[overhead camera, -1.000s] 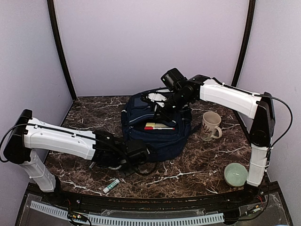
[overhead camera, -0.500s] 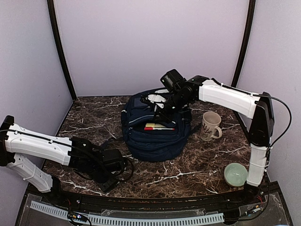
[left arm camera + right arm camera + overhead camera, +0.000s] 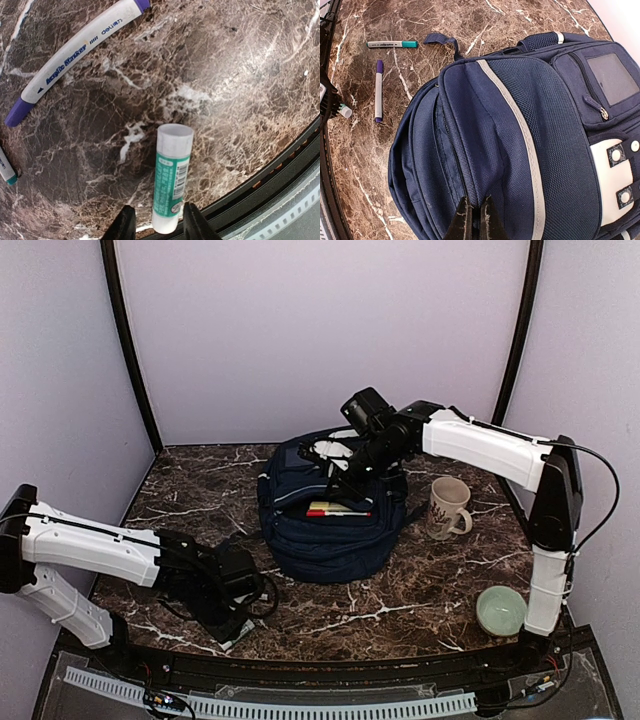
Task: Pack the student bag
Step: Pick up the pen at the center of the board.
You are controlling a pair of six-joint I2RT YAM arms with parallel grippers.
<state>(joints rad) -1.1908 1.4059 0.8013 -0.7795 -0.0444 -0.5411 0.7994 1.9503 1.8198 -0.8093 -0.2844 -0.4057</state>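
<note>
Looking at the student bag (image 3: 330,540), we find it in the middle of the tabletop (image 3: 420,590), nearer the far edge, with a red-and-white marker (image 3: 338,508) lying across it. The right gripper (image 3: 474,222) has its jaws closed, tips against the navy fabric; we cannot tell whether a fold is pinched. Right of the bag stands a patterned mug (image 3: 448,506), and a green bowl (image 3: 500,610) sits by the near right corner. By the near edge, left of the bag, the left gripper (image 3: 160,225) hangs partly open astride one end of a glue stick (image 3: 171,175) with a green barcoded label. Beside it lie a purple-capped marker (image 3: 80,50), on which we read "Acrylic Marker", and a teal-tipped marker (image 3: 392,44).
</note>
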